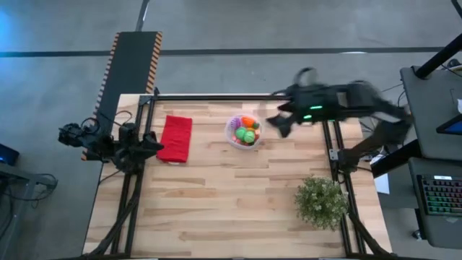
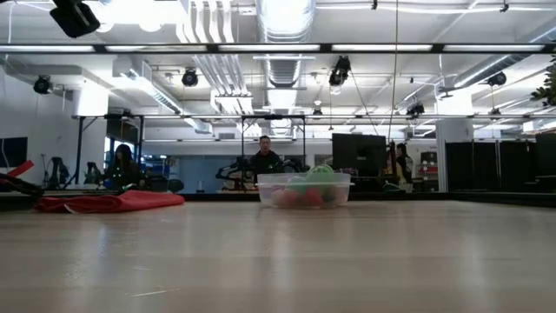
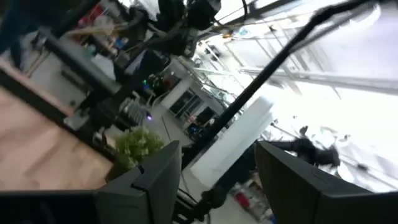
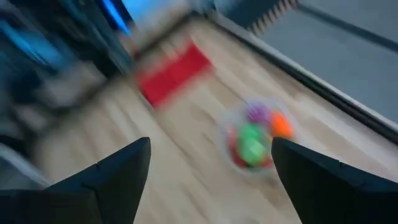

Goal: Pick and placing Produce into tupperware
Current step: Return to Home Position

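The tub (image 1: 228, 133) of produce (image 1: 247, 133) sits midway along the table's (image 1: 238, 195) far edge. The right gripper (image 1: 276, 126), fingers apart and empty, hangs just to its right. The left gripper (image 1: 153, 146), fingers also apart, waits at the left edge.

Found the tupperware (image 1: 229, 135), round, clear and whitish-walled, standing upright and open-topped on the bench (image 1: 238, 195), close to the far edge and about midway along it. Found the produce (image 1: 247, 133) piled inside it: an orange carrot (image 1: 249, 121) on the far side, a green ball (image 1: 249, 135) near the middle, a purple ball (image 4: 257, 113) beside the carrot, and red pieces (image 4: 234, 140) low against the wall. Seen level from the low view, showed green heaped just above the rim and reddish colour through the wall.
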